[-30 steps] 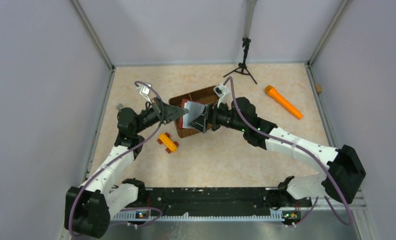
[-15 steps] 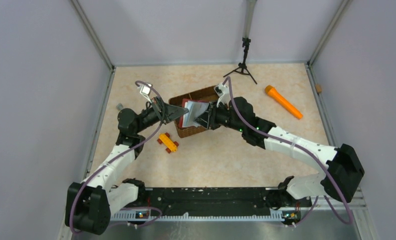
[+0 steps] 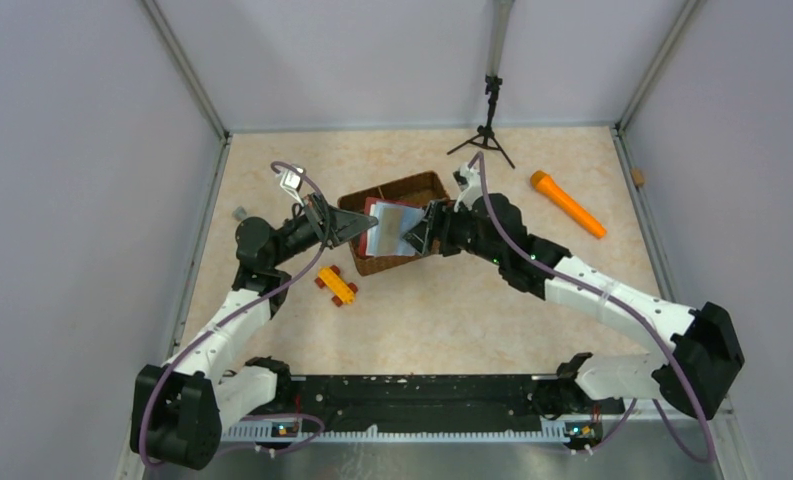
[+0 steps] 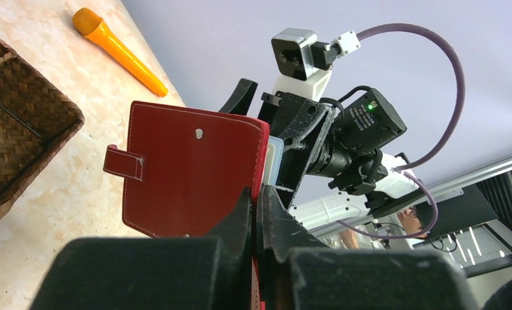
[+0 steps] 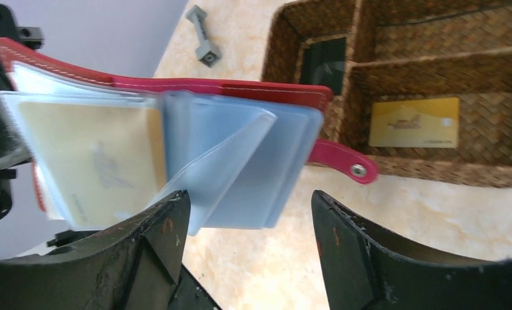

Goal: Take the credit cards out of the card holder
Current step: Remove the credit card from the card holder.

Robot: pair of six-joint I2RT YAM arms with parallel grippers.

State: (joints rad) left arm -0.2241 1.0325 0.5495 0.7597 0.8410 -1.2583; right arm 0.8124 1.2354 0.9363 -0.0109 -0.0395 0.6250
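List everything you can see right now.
Dark red leather folding card holder: one, held aloft near the basket, sleeves fanned.
Pale yellow card: one, in a sleeve.
Gold flat card: one, in a basket compartment.
Black flat card: one, neighbouring compartment.
Brown wicker divided basket: one, mid-table.
Orange-yellow toy block car: one, beside basket.
Orange plastic cylinder: one, far right.
Black tripod: one, at back.
Small grey piece: one, left side.
Left gripper: black, shut on card holder.
Right gripper: black, open before sleeves.
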